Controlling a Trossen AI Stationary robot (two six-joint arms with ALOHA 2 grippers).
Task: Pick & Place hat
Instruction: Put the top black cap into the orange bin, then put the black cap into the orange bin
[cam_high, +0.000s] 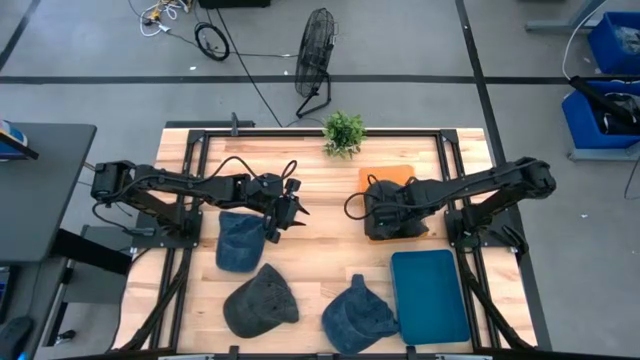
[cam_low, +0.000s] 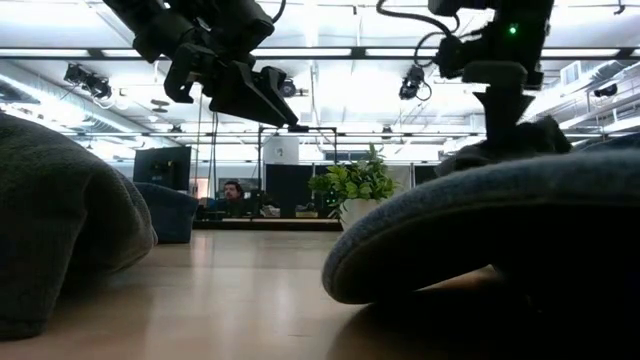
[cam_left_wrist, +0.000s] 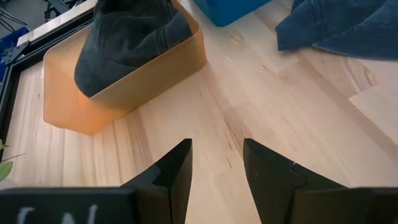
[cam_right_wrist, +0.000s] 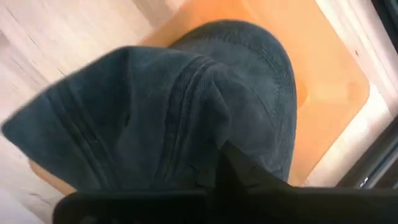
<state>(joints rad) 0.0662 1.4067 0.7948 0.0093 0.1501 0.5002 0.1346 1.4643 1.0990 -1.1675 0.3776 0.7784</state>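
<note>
A dark grey hat (cam_high: 395, 218) sits in the orange tray (cam_high: 385, 178) right of the table's middle; the left wrist view shows the dark hat (cam_left_wrist: 130, 37) inside the tray's wall (cam_left_wrist: 155, 74). My right gripper (cam_high: 378, 215) is shut on it from above. My left gripper (cam_left_wrist: 216, 165) is open and holds nothing. It hovers above bare wood at mid-table (cam_high: 292, 212), just right of a blue hat (cam_high: 238, 242) lying flat. A grey hat (cam_high: 262, 300) and another blue hat (cam_high: 358, 312) lie near the near edge. My right gripper holds the dark hat by a bunched fold of its crown (cam_right_wrist: 214, 140), coming from above. One finger (cam_right_wrist: 249, 171) shows against the cloth; the hat hides the other. The hat spreads below the fingers over the orange tray (cam_right_wrist: 323, 87), its lower part inside the tray.
A teal lid or bin (cam_high: 430, 295) lies right of the near blue hat. A small potted plant (cam_high: 344, 132) stands at the far edge. Black frame rails run along both table sides. Bare wood lies between the left gripper and the tray.
</note>
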